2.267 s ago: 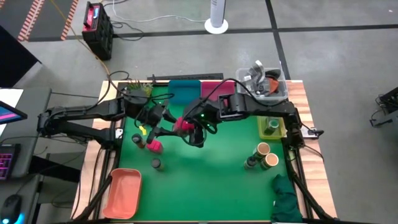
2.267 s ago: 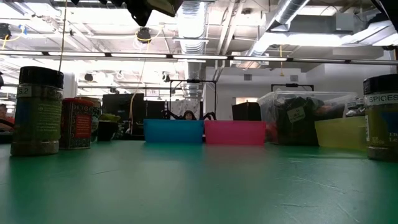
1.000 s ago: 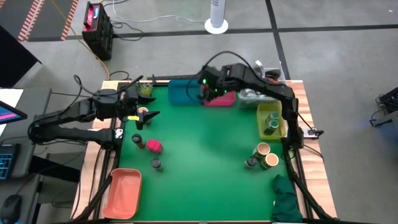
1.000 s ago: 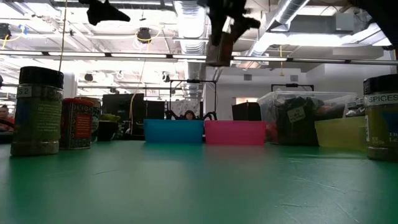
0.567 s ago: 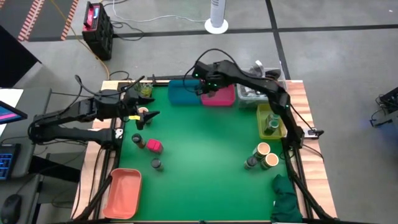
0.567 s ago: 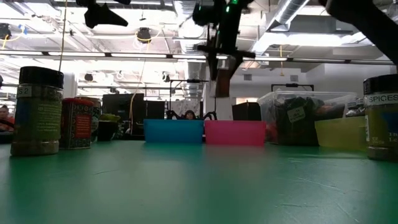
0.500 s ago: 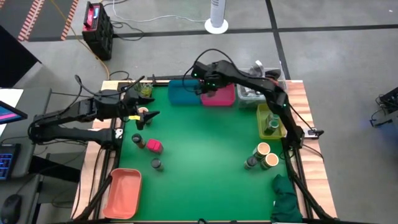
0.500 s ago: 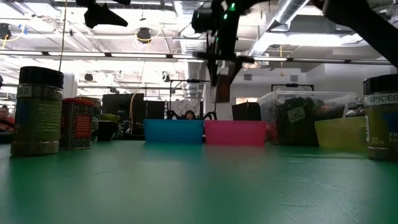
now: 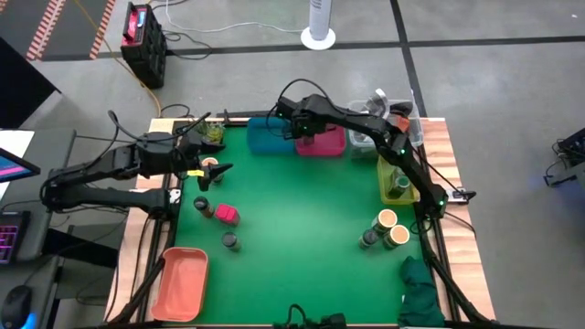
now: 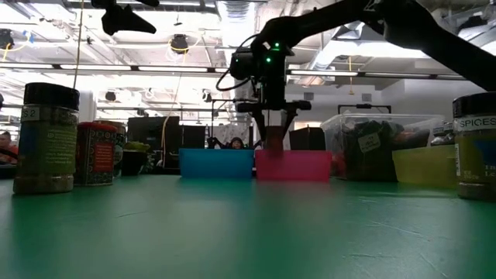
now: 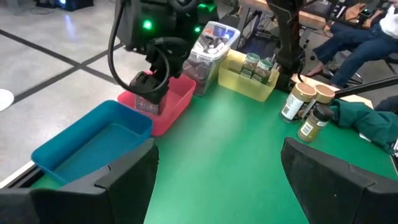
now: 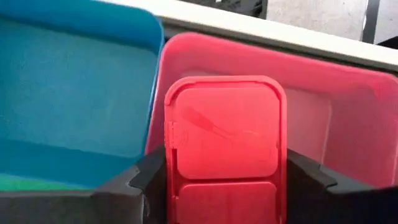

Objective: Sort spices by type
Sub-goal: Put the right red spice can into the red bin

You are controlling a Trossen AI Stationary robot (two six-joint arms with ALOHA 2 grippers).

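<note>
My right gripper (image 12: 224, 180) is clamped on the flat sides of a pink pack (image 12: 224, 140), holding it lid-up just over the pink bin (image 12: 348, 118); I judge it light, stiff and a little slick, so its broad flat faces are the place to grip. That bin looks bare beneath it, the blue bin (image 12: 68, 93) beside it is empty too, and the yellow bin (image 9: 400, 187) already holds green jars (image 11: 258, 67). My left gripper (image 11: 217, 168) hangs with fingers apart near the table's left edge.
</note>
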